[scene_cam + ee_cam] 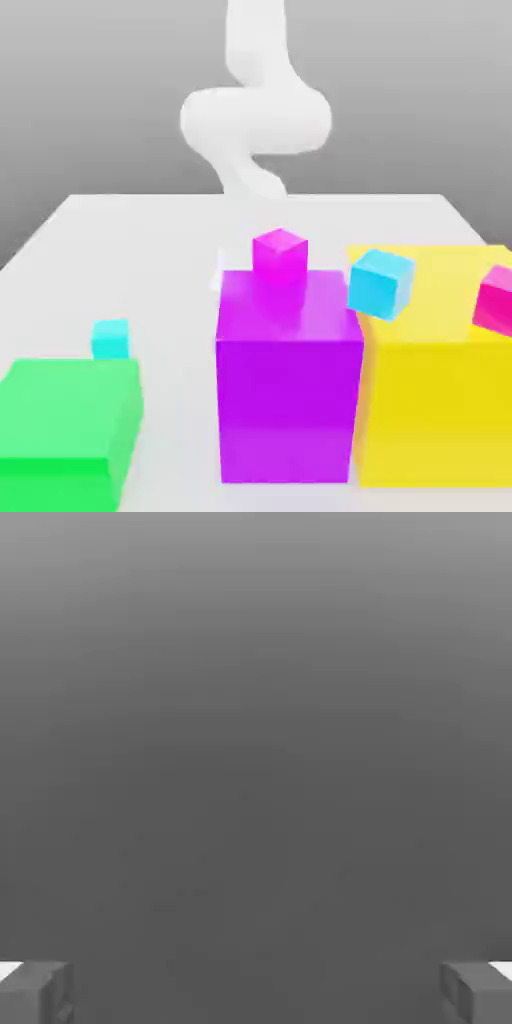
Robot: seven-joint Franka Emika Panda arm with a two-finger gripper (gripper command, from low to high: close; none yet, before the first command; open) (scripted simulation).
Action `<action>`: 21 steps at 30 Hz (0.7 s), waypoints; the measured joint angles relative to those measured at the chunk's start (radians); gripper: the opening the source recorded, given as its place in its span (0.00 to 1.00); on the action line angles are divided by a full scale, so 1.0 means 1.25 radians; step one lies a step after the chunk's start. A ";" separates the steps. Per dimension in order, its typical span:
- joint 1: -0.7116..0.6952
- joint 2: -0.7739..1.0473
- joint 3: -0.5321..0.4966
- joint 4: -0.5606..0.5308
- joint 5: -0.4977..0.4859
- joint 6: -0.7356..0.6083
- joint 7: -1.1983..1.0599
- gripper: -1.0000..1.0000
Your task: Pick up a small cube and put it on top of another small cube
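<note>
The small turquoise-cyan cube [110, 338] rests on the white table just behind the big green block [68, 425], at the exterior view's left. The small magenta cube [279, 255] appears to stand on the far part of the big purple block's [288, 385] top, in the middle. My white arm [255, 115] is curled up high at the back of the table, well away from both cubes. In the hand view my gripper [256, 994] is open, with its grey fingertips [36, 992] far apart, nothing between them and plain grey beyond.
A big yellow block [430, 400] stands at the exterior view's right, close beside the purple one. A small sky-blue cube [380, 283] sits tilted at its near-left top corner, and a small hot-pink cube [495, 298] at its right edge. White table [150, 260] stretches behind the blocks.
</note>
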 joint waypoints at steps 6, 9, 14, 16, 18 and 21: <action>-0.112 0.107 -0.008 -0.107 -0.036 0.089 0.112 0.50; -0.165 0.160 -0.020 -0.159 -0.052 0.132 0.165 0.50; -0.255 0.247 -0.045 -0.246 -0.072 0.204 0.248 0.50; -0.290 0.281 -0.058 -0.280 -0.079 0.233 0.280 0.50; -0.324 0.316 -0.072 -0.315 -0.084 0.262 0.311 0.50; -0.374 0.367 -0.095 -0.367 -0.090 0.306 0.355 0.50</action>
